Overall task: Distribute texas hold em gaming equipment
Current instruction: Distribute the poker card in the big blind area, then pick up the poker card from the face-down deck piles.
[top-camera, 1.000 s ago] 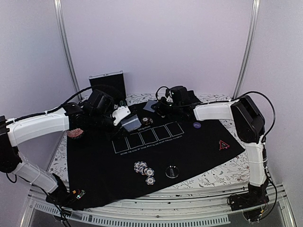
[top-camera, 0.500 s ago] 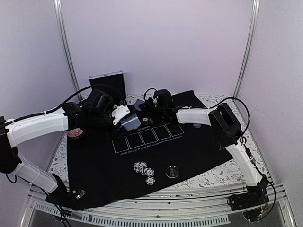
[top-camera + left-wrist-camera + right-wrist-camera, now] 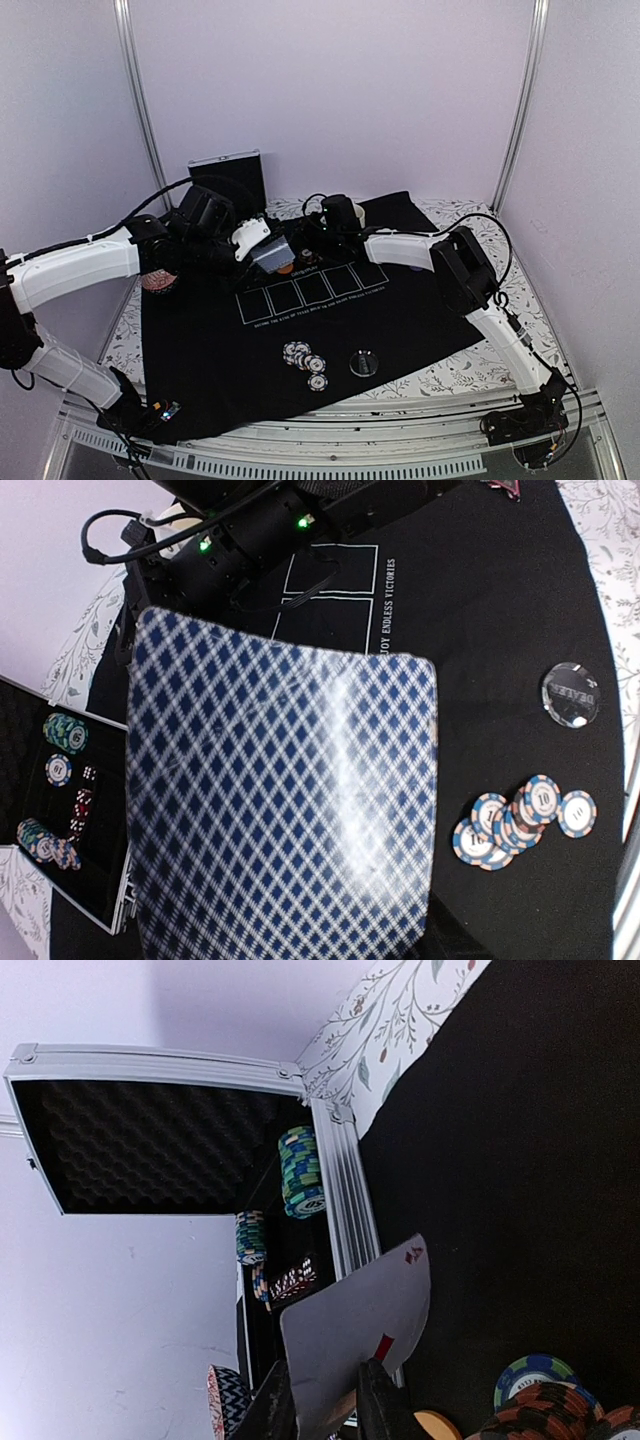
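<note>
My left gripper (image 3: 258, 243) is shut on a deck of blue-diamond-backed playing cards (image 3: 285, 800), which fills the left wrist view and hides the fingers. My right gripper (image 3: 324, 1368) reaches left over the back of the black mat, close to the deck (image 3: 272, 254). Its jaws stand a little apart. A single face-up card (image 3: 360, 1315) with red pips sits loosely between the fingers (image 3: 372, 1400). Striped poker chips (image 3: 306, 362) and a clear dealer disc (image 3: 364, 362) lie at the mat's front. An orange token (image 3: 437, 1426) and a chip pile (image 3: 545, 1405) lie under the right gripper.
An open aluminium case (image 3: 228, 178) stands at the back left, holding chip stacks (image 3: 303, 1172) and dice. A patterned mug (image 3: 158, 280) sits by the mat's left edge. White card boxes (image 3: 312, 288) are printed on the black mat (image 3: 420, 320). The right arm spans the mat's back right.
The right arm has swung left across the back of the mat towards the deck and case. Its jaws have parted slightly round the card. The left gripper has lifted the deck a little.
</note>
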Controlling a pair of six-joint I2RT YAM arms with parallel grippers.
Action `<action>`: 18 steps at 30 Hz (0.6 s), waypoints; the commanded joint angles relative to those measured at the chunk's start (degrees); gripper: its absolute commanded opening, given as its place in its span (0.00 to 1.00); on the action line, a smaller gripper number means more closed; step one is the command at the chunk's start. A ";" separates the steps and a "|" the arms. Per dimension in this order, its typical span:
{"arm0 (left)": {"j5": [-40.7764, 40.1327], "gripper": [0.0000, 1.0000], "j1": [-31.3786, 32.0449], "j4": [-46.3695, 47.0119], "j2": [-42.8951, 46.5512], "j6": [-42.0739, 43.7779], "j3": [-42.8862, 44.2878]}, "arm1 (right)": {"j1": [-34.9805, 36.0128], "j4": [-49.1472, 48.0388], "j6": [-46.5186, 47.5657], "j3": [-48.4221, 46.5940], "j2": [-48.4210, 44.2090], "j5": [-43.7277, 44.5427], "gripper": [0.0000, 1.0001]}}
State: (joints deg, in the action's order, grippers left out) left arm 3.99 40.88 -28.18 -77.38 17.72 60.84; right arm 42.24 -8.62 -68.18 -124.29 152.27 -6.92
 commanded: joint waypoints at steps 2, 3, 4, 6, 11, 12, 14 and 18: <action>0.32 0.50 -0.88 0.94 1.34 -0.22 1.56 | -0.14 2.29 0.97 2.05 -1.88 1.26 0.26; 0.26 0.50 -0.90 0.94 1.39 -0.21 1.56 | -0.12 2.29 1.31 3.06 -2.76 1.47 0.28; 0.30 0.50 -0.94 0.94 1.37 -0.22 1.54 | -0.14 2.29 1.61 3.88 -3.57 1.59 0.29; 0.32 0.50 -1.04 0.89 1.36 -0.16 1.51 | -0.11 2.69 2.86 5.10 -5.45 1.98 0.34; 0.47 0.50 -1.16 0.94 1.51 -0.09 1.56 | 0.15 3.63 9.92 10.17 -13.50 5.14 0.48; 0.57 0.50 -1.16 0.94 1.57 -0.09 1.53 | 0.28 3.57 11.30 11.42 -15.58 5.72 0.52; 0.84 0.50 -1.20 0.94 1.76 0.02 1.52 | 0.29 3.28 15.36 13.91 -20.39 6.34 0.59; 1.20 0.50 -1.14 1.10 1.92 0.26 1.61 | 0.25 3.45 25.00 16.16 -27.04 4.83 0.75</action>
State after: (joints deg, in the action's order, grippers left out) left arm 4.21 40.32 -28.18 -77.12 17.74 60.84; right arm 42.33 -4.12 -54.85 -109.45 134.45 -2.46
